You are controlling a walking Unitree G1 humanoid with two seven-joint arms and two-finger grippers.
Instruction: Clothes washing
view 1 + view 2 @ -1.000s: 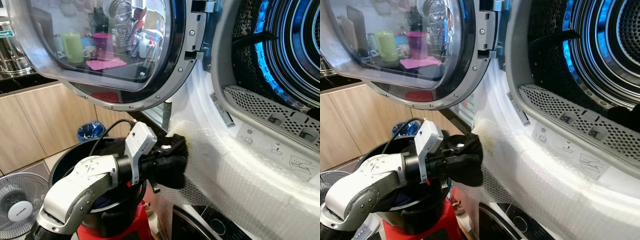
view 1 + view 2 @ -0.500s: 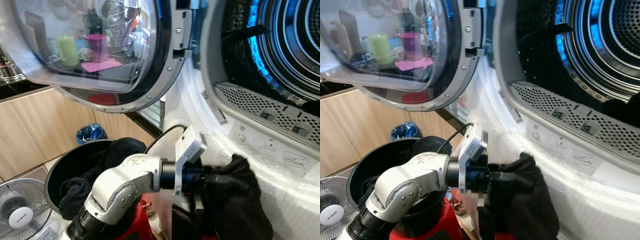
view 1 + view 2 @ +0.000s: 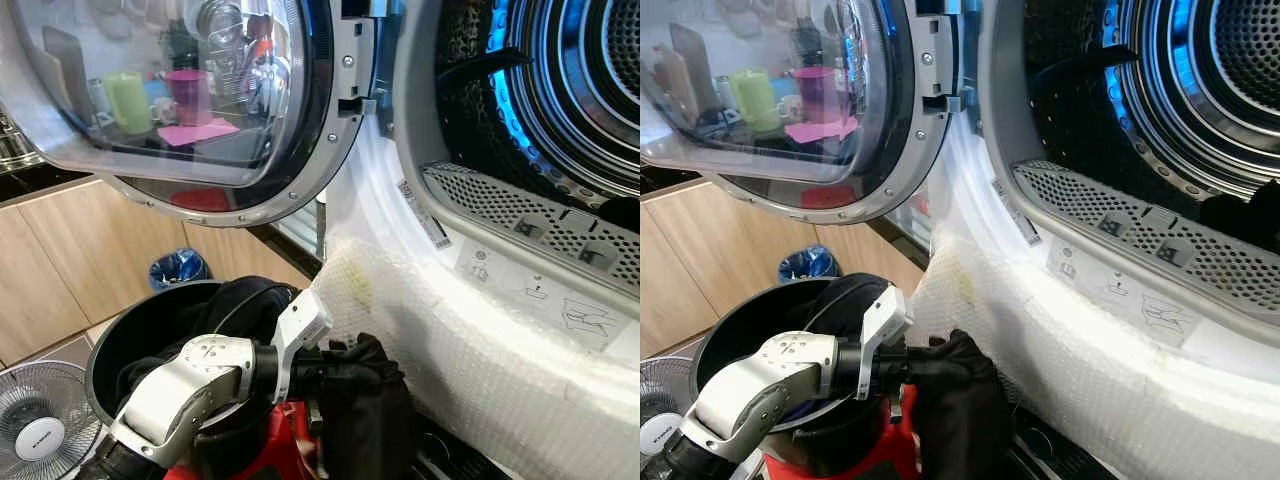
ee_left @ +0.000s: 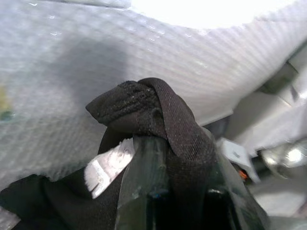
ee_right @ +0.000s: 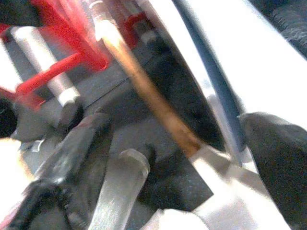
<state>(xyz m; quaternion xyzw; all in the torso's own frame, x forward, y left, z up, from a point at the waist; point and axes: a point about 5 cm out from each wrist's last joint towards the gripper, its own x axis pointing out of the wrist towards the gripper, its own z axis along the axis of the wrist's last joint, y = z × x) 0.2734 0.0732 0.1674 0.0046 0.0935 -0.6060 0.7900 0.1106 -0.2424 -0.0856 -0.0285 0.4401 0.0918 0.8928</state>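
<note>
A black garment (image 3: 365,410) hangs from my left gripper (image 3: 325,362), which is shut on it low down, between the black laundry basket (image 3: 110,335) and the machine's bubble-wrapped front (image 3: 470,350). In the left wrist view the black cloth (image 4: 160,120) is folded over the fingertips, and a white label (image 4: 108,165) shows. The open drum (image 3: 570,90) sits high at the right, well above the garment. More dark clothes (image 3: 245,300) lie in the basket. In the blurred right wrist view my right gripper (image 5: 177,139) hangs low by the machine, fingers (image 5: 72,158) spread open and holding nothing.
The round glass door (image 3: 200,90) stands swung open at the upper left. The basket rests on a red stool (image 3: 875,455). A white fan (image 3: 40,420) stands on the floor at the lower left, a blue bin (image 3: 180,268) stands by the wooden cabinets (image 3: 60,250).
Half a second ago my left arm reached out right with the garment against the machine's front. It has drawn back towards the basket and lower. The camera has shifted slightly.
</note>
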